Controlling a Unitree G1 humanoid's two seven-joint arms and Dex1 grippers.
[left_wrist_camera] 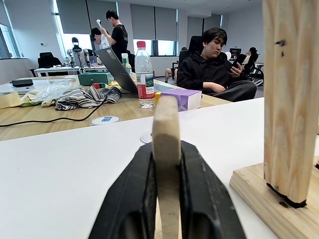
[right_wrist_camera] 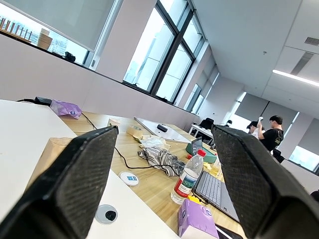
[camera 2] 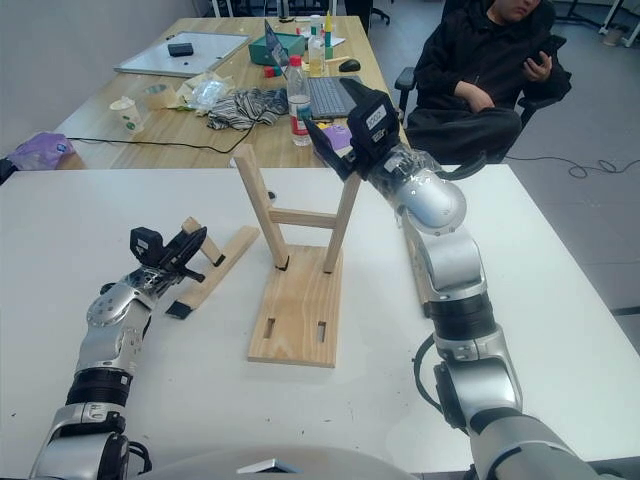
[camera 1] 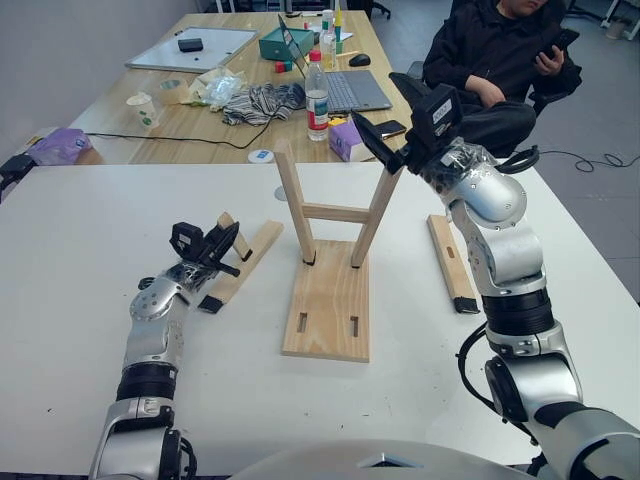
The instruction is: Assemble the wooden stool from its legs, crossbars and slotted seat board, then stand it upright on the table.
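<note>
1. Left eye view: the left pincer lies low on the white table, clenched on one wooden piece. The piece stands edge-on between the two black fingers; I cannot tell whether it is a leg or a crossbar.
2. One loose leg lies flat just beside the left pincer, on the side toward the stool.
3. One seat board lies flat on the table between the two pincers, nearer the right one and below it.
4. Two standing legs rise from the board's far slots: one on the side toward the left pincer, the other slanting up to the right pincer.
5. The right pincer is released, its fingers spread. The top end of that second leg sits by one finger; I cannot tell whether they touch.
6. One crossbar joins the two standing legs, below the right pincer.
7. Two near slots and in the board hold nothing.
8. One more leg lies flat on the table below the right pincer, beside the right forearm.
9. Beyond the right pincer, on the wooden table, stand at least two bottles and one teal box; the box's contents cannot be made out.
</note>
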